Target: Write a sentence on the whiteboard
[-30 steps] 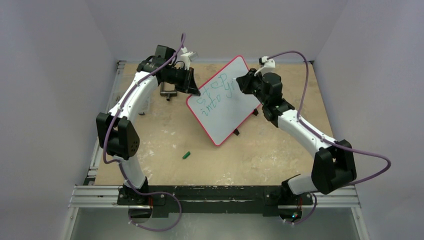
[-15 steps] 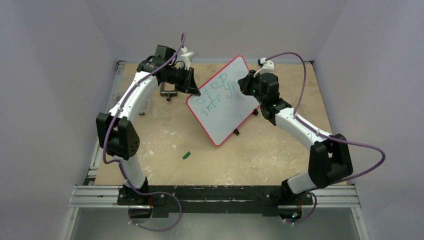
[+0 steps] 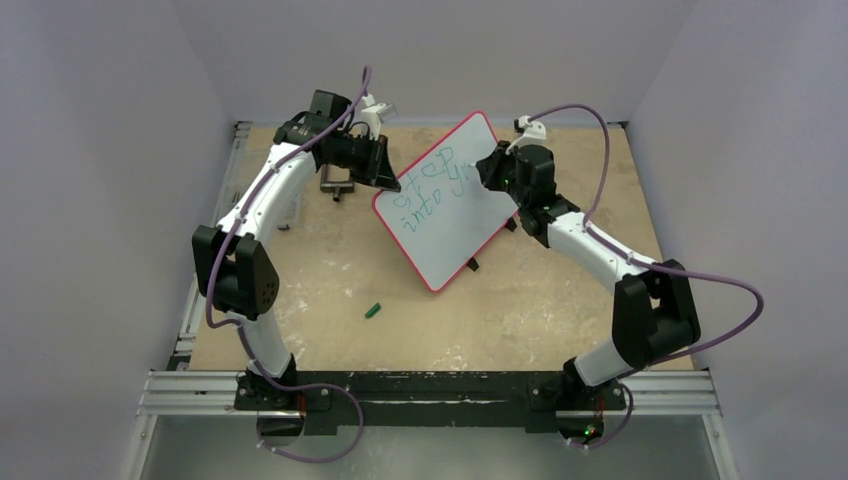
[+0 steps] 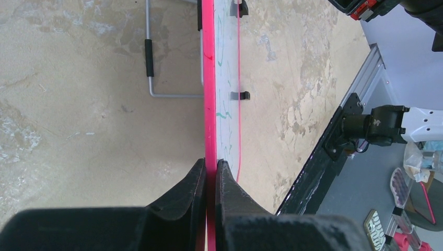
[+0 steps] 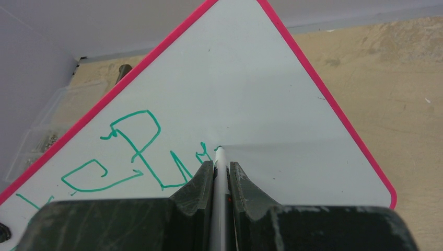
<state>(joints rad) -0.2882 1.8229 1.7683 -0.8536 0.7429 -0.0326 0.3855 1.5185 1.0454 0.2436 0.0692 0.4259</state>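
Observation:
The whiteboard (image 3: 445,225), white with a red rim, stands tilted at the back middle of the table. My left gripper (image 3: 386,181) is shut on its left rim (image 4: 209,78), which runs edge-on between the jaws (image 4: 210,165). My right gripper (image 3: 489,168) is shut on a white marker (image 5: 221,158), whose green tip touches the board's face. The sentence (image 3: 428,187) is green handwriting: "step", "into" and a few more letters (image 5: 133,151) just left of the marker tip.
A small green cap (image 3: 373,310) lies on the tan tabletop in front of the board. A metal wire stand (image 3: 338,182) sits behind my left gripper, also seen as a wire stand (image 4: 149,57) beside the board. Grey walls enclose the table.
My right arm's elbow has swung left toward the board and its gripper with the marker has edged slightly along the writing. The left arm and the whiteboard have stayed still.

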